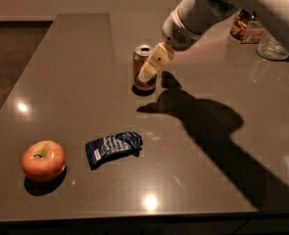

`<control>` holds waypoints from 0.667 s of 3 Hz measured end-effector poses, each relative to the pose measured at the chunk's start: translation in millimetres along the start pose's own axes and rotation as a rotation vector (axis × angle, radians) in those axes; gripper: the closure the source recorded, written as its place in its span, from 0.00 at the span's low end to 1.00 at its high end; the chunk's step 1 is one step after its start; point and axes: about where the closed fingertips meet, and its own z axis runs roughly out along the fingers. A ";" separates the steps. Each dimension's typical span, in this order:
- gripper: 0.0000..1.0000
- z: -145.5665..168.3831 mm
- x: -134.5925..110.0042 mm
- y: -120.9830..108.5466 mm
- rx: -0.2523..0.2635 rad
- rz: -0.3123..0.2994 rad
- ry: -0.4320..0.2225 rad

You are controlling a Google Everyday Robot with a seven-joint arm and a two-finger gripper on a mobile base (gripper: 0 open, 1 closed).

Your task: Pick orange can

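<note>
The orange can (143, 67) stands upright on the grey table (75, 72), near the middle back. It is orange-gold with dark script and a silver top. My gripper (153, 67) comes in from the upper right on a white arm (203, 11). Its cream fingers (156, 61) overlap the can's right side in the camera view. I cannot tell whether it touches the can.
A red-orange apple (43, 160) sits at the front left. A crumpled blue snack bag (113, 148) lies to its right. A clear glass (271, 47) and a brown packet (247, 27) stand at the back right. The arm's shadow falls across the table's right half.
</note>
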 end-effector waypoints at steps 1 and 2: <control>0.00 11.3 -13.2 6.5 -0.024 -0.002 -0.032; 0.18 14.4 -19.7 7.2 -0.038 0.002 -0.053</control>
